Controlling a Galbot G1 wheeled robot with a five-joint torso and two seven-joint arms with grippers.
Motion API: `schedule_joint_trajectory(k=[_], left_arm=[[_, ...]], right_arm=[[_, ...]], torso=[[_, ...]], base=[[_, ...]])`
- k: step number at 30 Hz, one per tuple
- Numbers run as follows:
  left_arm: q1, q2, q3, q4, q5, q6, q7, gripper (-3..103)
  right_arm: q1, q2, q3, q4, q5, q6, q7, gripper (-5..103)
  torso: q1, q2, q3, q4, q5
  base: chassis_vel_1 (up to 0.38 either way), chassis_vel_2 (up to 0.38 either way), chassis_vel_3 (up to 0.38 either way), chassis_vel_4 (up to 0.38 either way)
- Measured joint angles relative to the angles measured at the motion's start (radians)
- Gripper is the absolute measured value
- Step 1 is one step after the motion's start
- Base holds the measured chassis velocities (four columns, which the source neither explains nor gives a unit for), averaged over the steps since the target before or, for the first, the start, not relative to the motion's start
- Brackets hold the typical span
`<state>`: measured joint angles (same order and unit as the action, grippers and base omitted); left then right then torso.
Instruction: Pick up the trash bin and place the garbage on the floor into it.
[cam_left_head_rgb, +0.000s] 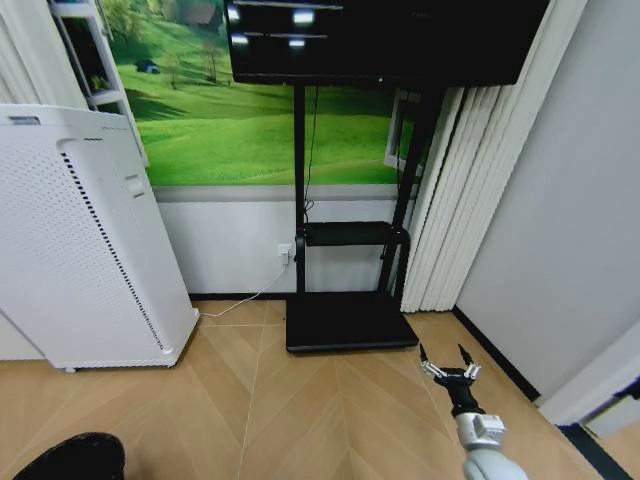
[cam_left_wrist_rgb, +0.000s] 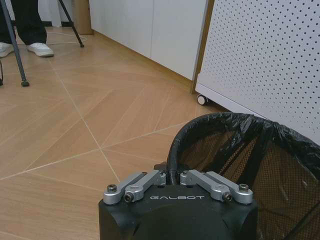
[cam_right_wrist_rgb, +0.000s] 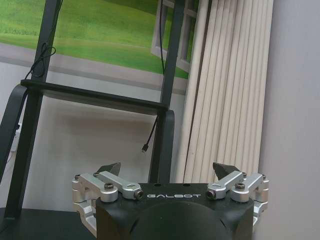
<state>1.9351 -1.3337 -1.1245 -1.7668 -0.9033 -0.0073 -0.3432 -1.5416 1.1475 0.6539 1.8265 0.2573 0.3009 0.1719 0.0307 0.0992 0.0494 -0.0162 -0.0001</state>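
Observation:
The trash bin (cam_left_wrist_rgb: 250, 150) is a black mesh basket lined with a black bag. In the left wrist view my left gripper (cam_left_wrist_rgb: 172, 175) is shut on its rim, close to the white perforated appliance (cam_left_wrist_rgb: 265, 55). The bin's dark rim (cam_left_head_rgb: 70, 455) also peeks in at the bottom left of the head view. My right gripper (cam_left_head_rgb: 448, 358) hangs open and empty above the floor (cam_left_head_rgb: 300, 410), to the right of the TV stand's base; the right wrist view shows its fingers (cam_right_wrist_rgb: 112, 169) spread wide. The garbage is out of view.
A tall white air purifier (cam_left_head_rgb: 85, 240) stands at the left. A black TV stand (cam_left_head_rgb: 348, 320) with a flat base sits against the wall, and white curtains (cam_left_head_rgb: 460, 200) and a grey wall close the right side. Tripod legs (cam_left_wrist_rgb: 15, 50) stand farther off.

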Motion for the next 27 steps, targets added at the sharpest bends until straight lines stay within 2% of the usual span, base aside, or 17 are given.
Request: schedule_joint_trajectory(k=[21,27], left_arm=[[0.034,-0.046,-0.006,-0.007,0.011,-0.026,-0.017,7],[0.024,-0.049,-0.007,0.012,0.023,-0.038,-0.053,7]], right_arm=[[0.012,-0.013,0.001,-0.013,0.014,0.010,-0.009,100],[0.010,-0.012,0.003,-0.014,0.012,0.010,-0.016,100]], torso=[[0.000,0.000,0.000,0.0000,0.0001],[0.000,0.000,0.000,0.0000,0.0004]], base=[[0.000,0.000,0.000,0.000],[0.000,0.000,0.000,0.000]])
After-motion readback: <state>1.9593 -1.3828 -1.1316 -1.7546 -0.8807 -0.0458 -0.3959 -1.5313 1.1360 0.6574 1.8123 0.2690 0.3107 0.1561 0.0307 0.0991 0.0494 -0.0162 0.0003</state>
